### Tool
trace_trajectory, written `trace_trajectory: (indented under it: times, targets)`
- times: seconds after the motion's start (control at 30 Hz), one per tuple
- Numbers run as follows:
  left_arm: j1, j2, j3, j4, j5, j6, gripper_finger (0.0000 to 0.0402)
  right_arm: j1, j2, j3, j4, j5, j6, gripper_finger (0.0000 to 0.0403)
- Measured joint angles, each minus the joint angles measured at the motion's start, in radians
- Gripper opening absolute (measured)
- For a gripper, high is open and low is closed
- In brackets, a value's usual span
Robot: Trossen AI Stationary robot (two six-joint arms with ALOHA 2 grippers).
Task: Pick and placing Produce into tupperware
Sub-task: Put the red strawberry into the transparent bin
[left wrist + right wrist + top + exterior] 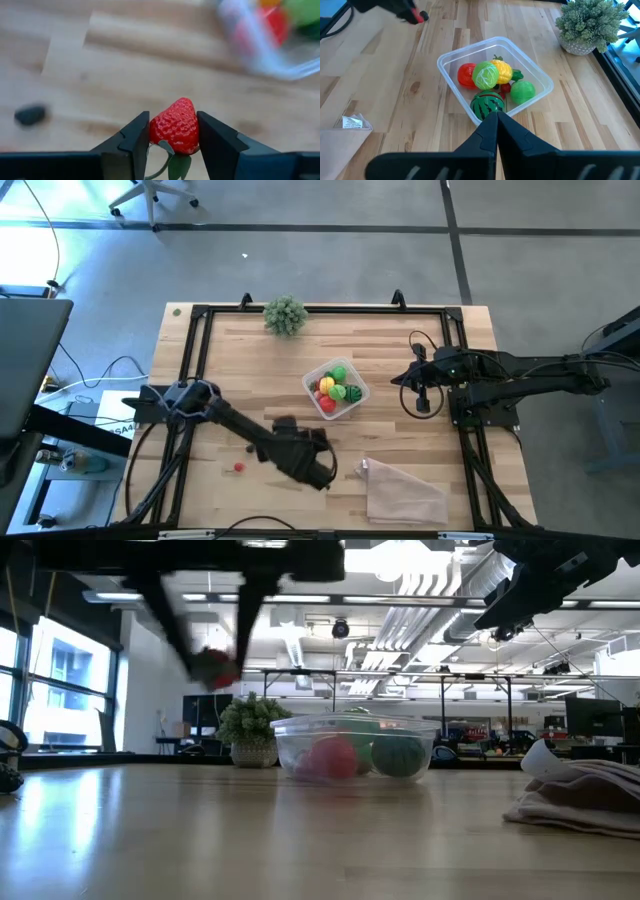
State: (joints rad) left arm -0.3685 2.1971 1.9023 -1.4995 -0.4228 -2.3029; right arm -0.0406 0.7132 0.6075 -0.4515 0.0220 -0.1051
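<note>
Above the wooden table (240, 350), a glossy, dimpled red strawberry (175, 126) with green leaves, clamped between left jaws; right jaws together.

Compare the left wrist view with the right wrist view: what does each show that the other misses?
Only the left wrist view: the green leaves of the strawberry clamped in the left pincer.

Only the right wrist view: the shut right pincer, the striped melon in the tub, the leafy plant, a pale pink cloth.

Both: the strawberry in the left pincer, a small dark berry on the table, the clear tub with produce, and the wooden table.
</note>
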Motion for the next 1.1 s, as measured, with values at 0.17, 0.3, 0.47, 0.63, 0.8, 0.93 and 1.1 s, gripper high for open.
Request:
trace_trajectory:
  times: [0.17, 0.3, 0.47, 0.63, 0.8, 0.93, 1.1]
  targets:
    - [0.101, 0.0, 0.095, -0.059, -0.063, 0.16, 0.014, 0.0, 0.0, 0.0, 0.0, 0.0, 0.0, 0.0]
    - [0.203, 0.0, 0.138, -0.06, -0.086, 0.307, 0.014, 0.0, 0.0, 0.0, 0.0, 0.0, 0.0, 0.0]
    - [0.325, 0.0, 0.144, 0.006, -0.081, 0.483, 0.014, 0.0, 0.0, 0.0, 0.0, 0.0, 0.0, 0.0]
    - [0.413, 0.0, 0.144, 0.076, -0.037, 0.613, 0.014, 0.0, 0.0, 0.0, 0.0, 0.0, 0.0, 0.0]
    - [0.463, -0.001, 0.122, 0.136, 0.018, 0.679, 0.014, 0.0, 0.0, 0.0, 0.0, 0.0, 0.0, 0.0]
    - [0.476, -0.001, 0.075, 0.159, 0.027, 0.683, 0.014, 0.0, 0.0, 0.0, 0.0, 0.0, 0.0, 0.0]
    - [0.481, 0.0, 0.02, 0.201, 0.031, 0.68, 0.014, 0.0, 0.0, 0.0, 0.0, 0.0, 0.0, 0.0]
